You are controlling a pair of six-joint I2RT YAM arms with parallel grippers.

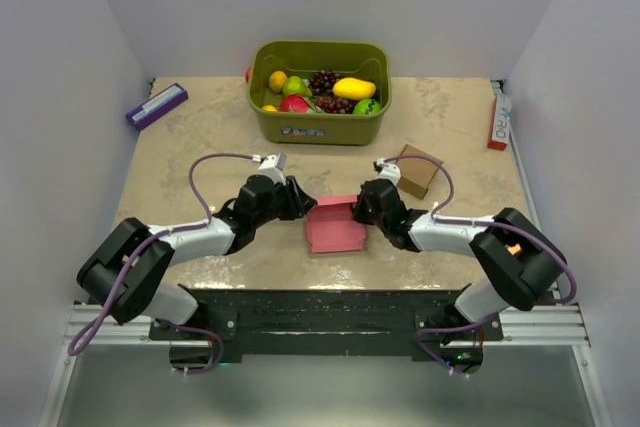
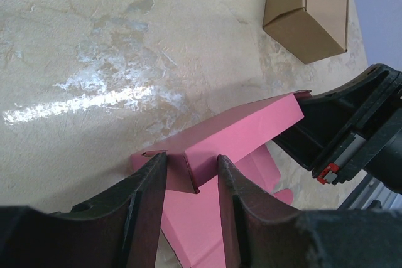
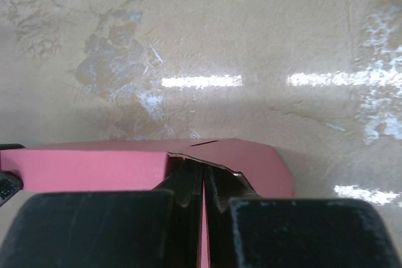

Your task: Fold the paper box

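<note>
Your pink thin-card paper box [image 1: 335,232] lies long-axis left-to-right; left gripper [image 1: 302,205] clamps one end, right gripper [image 1: 363,209] pinches the other.

Paper box [image 1: 335,230] between left claw [image 1: 300,202], right claw [image 1: 362,205]

Half-folded pink paper box [image 1: 335,232]

Only half-readable print: red-and-white carton [image 1: 498,119] at right table edge, vertical lettering looks like "PRO", rest too small to read. Sticker [image 1: 300,131] on front wall of green bin [image 1: 352,125]: multicolour print, not readable. White label on purple box [image 1: 156,105], far left: not readable. Both wrist views: nothing legible.
</note>
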